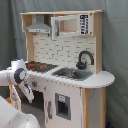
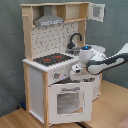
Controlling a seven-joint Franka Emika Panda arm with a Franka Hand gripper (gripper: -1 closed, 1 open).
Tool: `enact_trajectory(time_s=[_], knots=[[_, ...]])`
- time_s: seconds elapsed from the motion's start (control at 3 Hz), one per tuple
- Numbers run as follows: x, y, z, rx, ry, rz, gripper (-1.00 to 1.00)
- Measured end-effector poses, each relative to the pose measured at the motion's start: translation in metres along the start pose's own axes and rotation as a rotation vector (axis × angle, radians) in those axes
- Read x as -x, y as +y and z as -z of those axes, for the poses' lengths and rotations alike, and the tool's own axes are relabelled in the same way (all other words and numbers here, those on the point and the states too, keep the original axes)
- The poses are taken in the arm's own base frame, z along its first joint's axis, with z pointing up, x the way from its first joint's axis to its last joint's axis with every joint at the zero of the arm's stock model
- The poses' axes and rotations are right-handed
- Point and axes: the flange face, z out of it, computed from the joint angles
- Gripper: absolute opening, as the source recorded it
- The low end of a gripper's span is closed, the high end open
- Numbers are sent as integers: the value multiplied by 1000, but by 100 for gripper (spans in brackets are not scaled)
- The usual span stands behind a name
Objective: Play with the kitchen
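The kitchen (image 1: 75, 95) (image 2: 37, 85) is a tall white and light-wood toy unit. It has a black stovetop (image 2: 52, 59) with red rings, a black faucet (image 1: 85, 58) over a sink (image 1: 72, 74), and a grey hood (image 2: 49, 21). In the second exterior view my gripper (image 2: 75, 74) is at the front panel just under the counter edge, above the windowed oven door (image 2: 67, 102). That door looks slightly ajar. In the first exterior view my gripper (image 1: 27, 91) hangs at the stove end of the front.
A grey curtain (image 1: 115, 45) hangs behind the kitchen. The wooden floor (image 2: 107, 107) spreads in front of it. An upper cabinet door (image 2: 96, 12) stands open at the top in the second exterior view. My white arm (image 2: 107, 61) reaches in from the second exterior view's right.
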Motion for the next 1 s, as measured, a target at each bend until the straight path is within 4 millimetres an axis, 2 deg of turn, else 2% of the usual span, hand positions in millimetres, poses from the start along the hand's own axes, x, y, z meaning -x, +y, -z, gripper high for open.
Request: enact_trajectory(time_s=[0.67, 1.0], knots=[[-15, 5, -37, -3, 23, -23, -100], [-38, 10, -32, 13, 59, -79, -100]])
